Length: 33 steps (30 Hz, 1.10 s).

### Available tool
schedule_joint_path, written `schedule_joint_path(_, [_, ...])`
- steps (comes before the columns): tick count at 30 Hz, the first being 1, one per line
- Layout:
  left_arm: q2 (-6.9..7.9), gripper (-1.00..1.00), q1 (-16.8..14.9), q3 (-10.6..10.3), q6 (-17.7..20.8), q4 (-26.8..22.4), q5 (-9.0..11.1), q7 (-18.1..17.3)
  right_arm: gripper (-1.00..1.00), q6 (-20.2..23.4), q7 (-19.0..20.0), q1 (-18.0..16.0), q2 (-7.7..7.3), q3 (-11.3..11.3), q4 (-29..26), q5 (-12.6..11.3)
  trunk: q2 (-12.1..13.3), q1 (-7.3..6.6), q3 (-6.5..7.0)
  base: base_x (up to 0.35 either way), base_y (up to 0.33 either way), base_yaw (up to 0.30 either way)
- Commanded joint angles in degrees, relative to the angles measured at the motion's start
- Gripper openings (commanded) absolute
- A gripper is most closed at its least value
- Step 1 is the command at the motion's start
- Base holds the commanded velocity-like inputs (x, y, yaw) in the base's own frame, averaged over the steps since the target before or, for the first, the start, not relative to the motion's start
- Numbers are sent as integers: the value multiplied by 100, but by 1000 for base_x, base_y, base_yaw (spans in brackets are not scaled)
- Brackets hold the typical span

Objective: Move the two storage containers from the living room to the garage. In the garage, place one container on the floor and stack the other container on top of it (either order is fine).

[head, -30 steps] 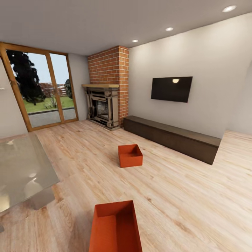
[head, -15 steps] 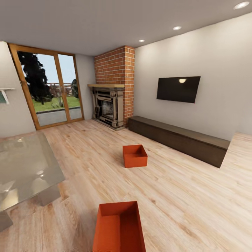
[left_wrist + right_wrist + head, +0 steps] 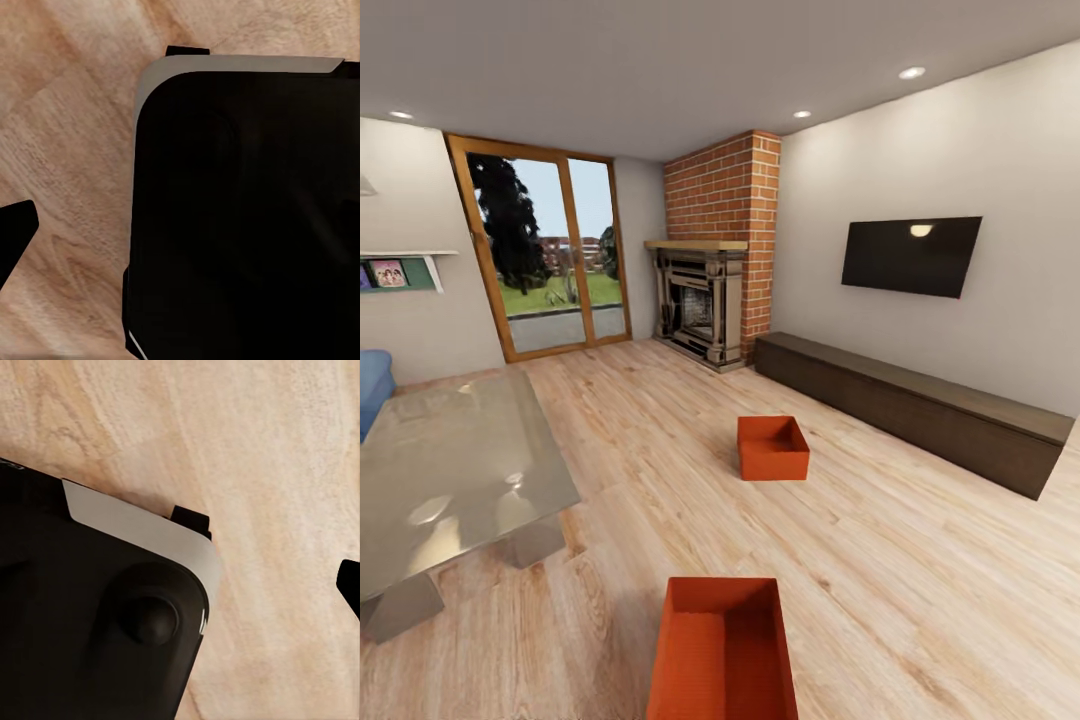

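Note:
Two orange-red storage containers stand open-topped on the light wood plank floor of the living room. The near one lies right in front of me at the lower edge of the head view. The far one sits mid-room, in front of the long dark cabinet. In the left wrist view one dark fingertip hangs over the planks beside my black base. In the right wrist view another dark fingertip shows beside the base. Nothing is visibly held.
A glass-topped low table stands close on the left, a blue seat behind it. The brick fireplace, wall TV and long dark cabinet line the far right. Wood-framed glass doors are at the back.
The head camera has swung left, so the whole picture has slid right; the left wall's shelf and the blue seat have come into view. Both containers rest where they were.

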Motion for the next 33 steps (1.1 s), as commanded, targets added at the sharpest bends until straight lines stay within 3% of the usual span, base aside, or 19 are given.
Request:
schedule_joint_path(1, [-1, 100, 0, 4, -12, -3, 38, 4, 100, -29, 40, -6, 3, 37, 18, -59, -3, 0, -5, 0, 0, 18])
schedule_joint_path(13, [9, 100, 0, 4, -12, -3, 148, -2, 100, -29, 40, -8, 4, 37, 16, -55, -3, 0, -5, 180, 0, 3])
schedule_joint_path(27, [12, 100, 0, 4, -12, -3, 161, 2, 100, -20, 40, -5, 4, 37, 14, -56, -3, 0, -5, 18, 0, 0])
schedule_joint_path(33, [16, 100, 0, 4, -12, -3, 225, -1, 100, -22, 40, -5, 4, 37, 14, -53, -3, 0, -5, 203, 0, 0])
